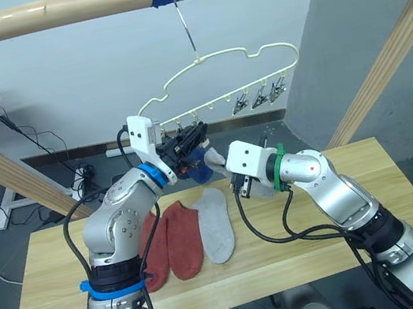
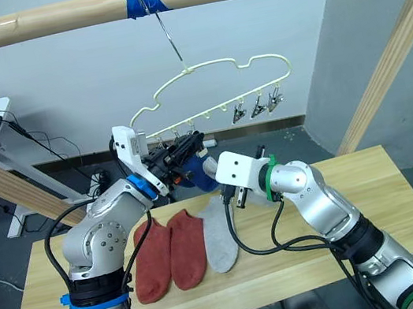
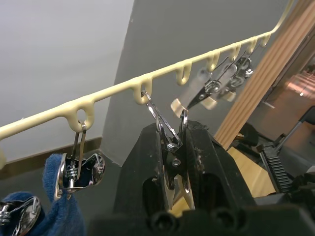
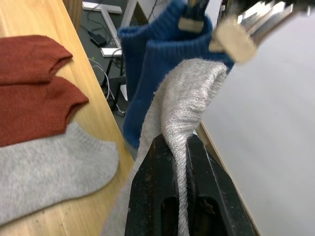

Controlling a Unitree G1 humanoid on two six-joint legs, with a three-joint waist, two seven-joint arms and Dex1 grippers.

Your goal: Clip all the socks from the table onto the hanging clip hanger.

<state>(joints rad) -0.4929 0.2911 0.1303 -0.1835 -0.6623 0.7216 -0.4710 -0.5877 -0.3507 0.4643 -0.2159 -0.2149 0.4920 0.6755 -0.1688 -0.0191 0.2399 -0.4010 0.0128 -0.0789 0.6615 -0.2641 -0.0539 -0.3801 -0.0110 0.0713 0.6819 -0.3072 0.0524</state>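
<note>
Wooden table (image 1: 339, 179) holds two rust-red socks (image 1: 170, 245) and one grey; left gripper (image 3: 173, 162) squeezes a hanger clip (image 3: 170, 142), right gripper (image 4: 174, 162) pinches a grey sock (image 4: 184, 98) just below—feed the cuff between the clip's tips before releasing.

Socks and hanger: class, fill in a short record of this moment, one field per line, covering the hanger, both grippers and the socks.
hanger: hooked on a wooden pole at blue tape
left gripper: fingers squeezing a metal clip on the hanger
right gripper: shut on a grey sock, raised near the clips
blue socks: two, already clipped up
table: two red socks and one grey sock lying side by side
</note>
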